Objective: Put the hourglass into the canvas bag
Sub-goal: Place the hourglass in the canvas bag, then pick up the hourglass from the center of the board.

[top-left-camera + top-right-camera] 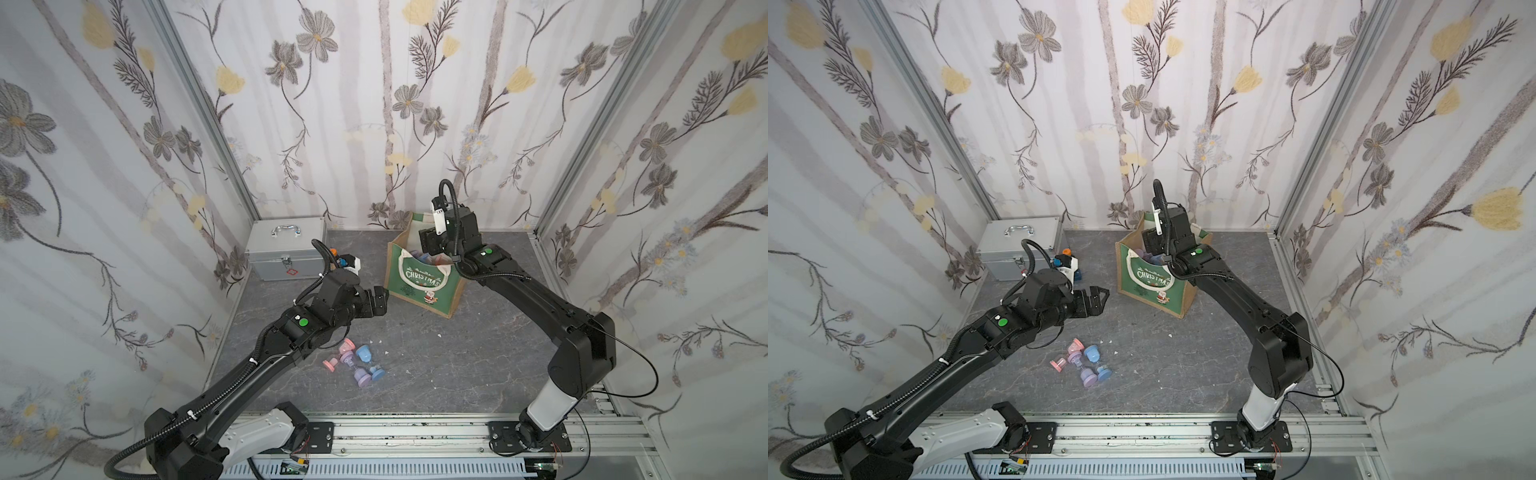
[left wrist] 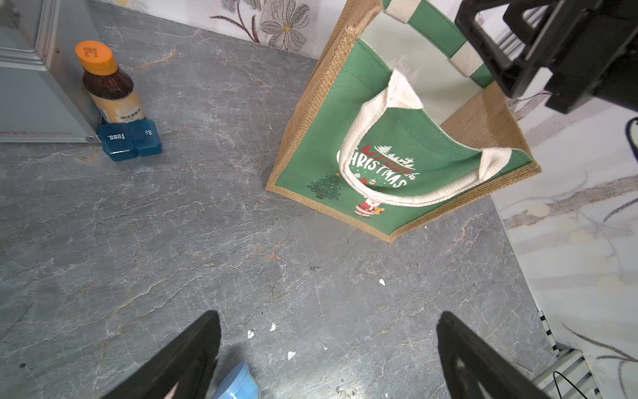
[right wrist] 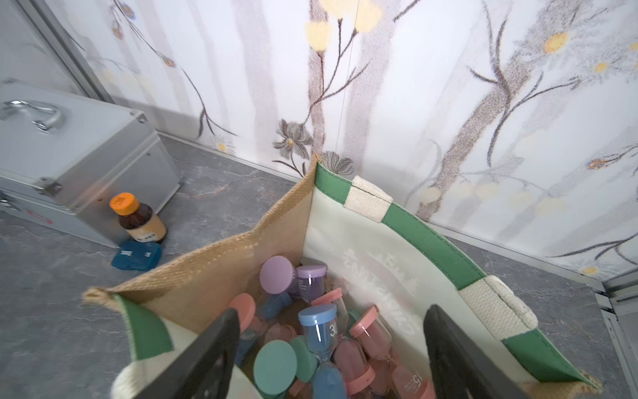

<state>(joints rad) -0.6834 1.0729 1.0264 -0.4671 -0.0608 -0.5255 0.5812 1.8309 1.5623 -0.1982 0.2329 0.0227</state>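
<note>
The canvas bag (image 1: 419, 286) stands open at the back of the table, green with tan jute sides and white handles. My right gripper (image 3: 331, 311) hangs open over its mouth. Below it, a blue hourglass (image 3: 319, 331) stands among several pink, teal and purple ones inside the cream-lined bag (image 3: 397, 262); neither finger touches it. A cluster of pink, purple and blue hourglasses (image 1: 353, 361) lies on the table in front. My left gripper (image 1: 381, 300) hovers open and empty just left of the bag (image 2: 321, 148), with a blue hourglass end (image 2: 238, 381) below one finger.
A silver metal case (image 1: 286, 249) sits at the back left. A brown bottle with an orange cap (image 2: 107, 83) and a blue pill box (image 2: 129, 138) stand against it. Flowered walls close in the grey table (image 1: 457, 365) on three sides.
</note>
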